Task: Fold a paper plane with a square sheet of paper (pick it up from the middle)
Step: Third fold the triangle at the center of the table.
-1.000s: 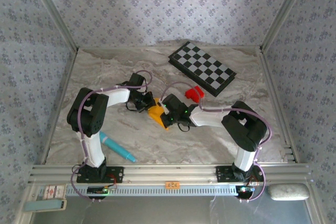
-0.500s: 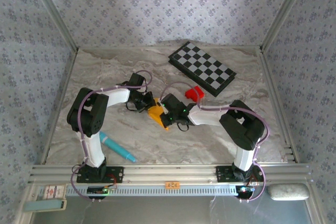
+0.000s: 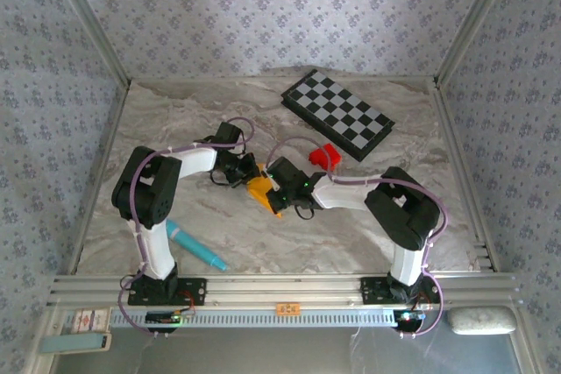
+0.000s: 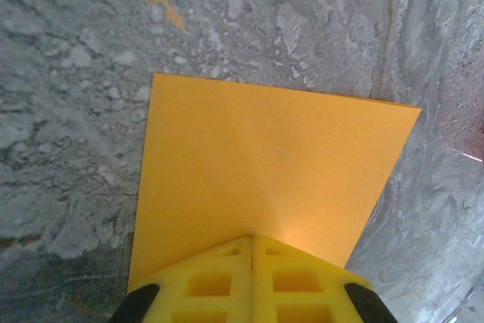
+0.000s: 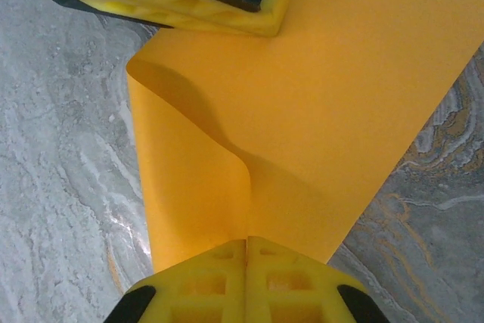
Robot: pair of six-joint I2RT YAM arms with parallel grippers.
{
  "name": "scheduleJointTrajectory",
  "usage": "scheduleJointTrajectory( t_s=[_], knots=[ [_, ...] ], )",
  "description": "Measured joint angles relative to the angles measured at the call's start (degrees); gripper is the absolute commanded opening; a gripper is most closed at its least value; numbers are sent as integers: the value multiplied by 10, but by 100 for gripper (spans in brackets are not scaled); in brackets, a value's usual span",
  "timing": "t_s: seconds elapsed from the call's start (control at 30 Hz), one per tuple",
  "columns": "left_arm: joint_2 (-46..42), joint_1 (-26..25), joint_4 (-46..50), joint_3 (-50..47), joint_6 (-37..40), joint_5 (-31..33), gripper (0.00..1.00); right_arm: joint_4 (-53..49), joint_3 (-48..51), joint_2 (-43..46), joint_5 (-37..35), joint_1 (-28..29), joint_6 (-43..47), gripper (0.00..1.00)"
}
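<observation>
The orange-yellow square sheet of paper (image 3: 262, 192) lies between the two grippers at the table's middle. My left gripper (image 4: 252, 238) is shut on one edge of the sheet (image 4: 265, 164), which spreads flat ahead of it. My right gripper (image 5: 246, 240) is shut on the opposite edge, where the sheet (image 5: 318, 111) buckles into a raised fold. The left gripper's yellow fingers (image 5: 181, 7) show at the top of the right wrist view. In the top view the left gripper (image 3: 245, 172) and right gripper (image 3: 276, 190) sit close together.
A black-and-white checkerboard (image 3: 337, 114) lies at the back right. A small red block (image 3: 323, 157) sits just behind the right arm. A teal pen-like object (image 3: 196, 245) lies at the front left. Metal frame rails border the marble table (image 3: 175, 120).
The right gripper has crept slightly down. The left arm holds still.
</observation>
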State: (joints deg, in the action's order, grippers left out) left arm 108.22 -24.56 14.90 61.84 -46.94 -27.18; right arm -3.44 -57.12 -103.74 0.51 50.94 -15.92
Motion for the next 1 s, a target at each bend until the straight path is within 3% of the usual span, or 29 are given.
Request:
scheduleJointTrajectory(
  t_s=[0.77, 1.0],
  knots=[
    [0, 0, 0, 0, 0, 0, 4, -21, -16, -15, -10, 1, 0, 0],
    [-3, 3, 4, 0, 0, 0, 10, -33, -23, -18, -12, 1, -2, 0]
  ],
)
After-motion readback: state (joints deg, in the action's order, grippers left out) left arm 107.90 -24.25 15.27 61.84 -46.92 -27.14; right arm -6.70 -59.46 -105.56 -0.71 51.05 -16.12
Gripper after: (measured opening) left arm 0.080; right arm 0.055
